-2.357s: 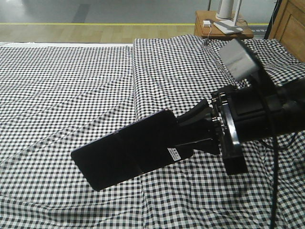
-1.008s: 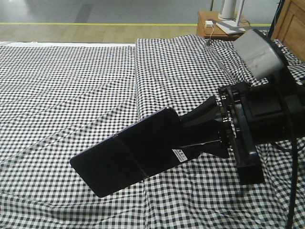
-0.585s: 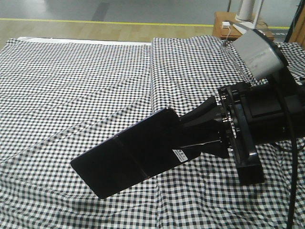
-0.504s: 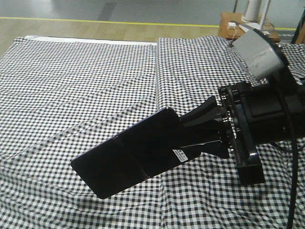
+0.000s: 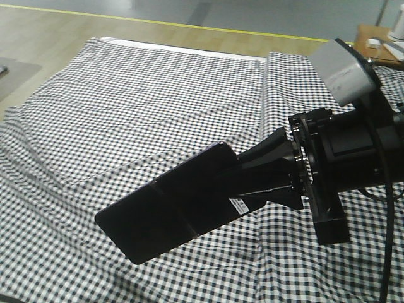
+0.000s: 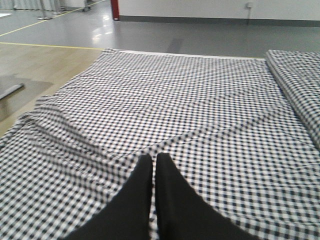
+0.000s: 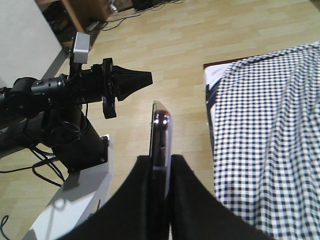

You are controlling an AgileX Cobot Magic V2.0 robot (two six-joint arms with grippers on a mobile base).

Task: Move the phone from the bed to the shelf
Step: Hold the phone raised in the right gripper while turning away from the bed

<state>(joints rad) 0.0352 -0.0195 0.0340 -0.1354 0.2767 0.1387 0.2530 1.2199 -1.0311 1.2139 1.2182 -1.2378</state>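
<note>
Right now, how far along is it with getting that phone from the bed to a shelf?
Done: the thin glossy black phone is off the black-and-white checked bed, clamped in the right pincer above it. In hand: carrying it; the left pincer is shut and empty. Left: setting it on the shelf, which none of these views clearly shows.

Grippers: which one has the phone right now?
The right gripper: it clamps the phone by one end above the bed. The left gripper is shut on nothing.
</note>
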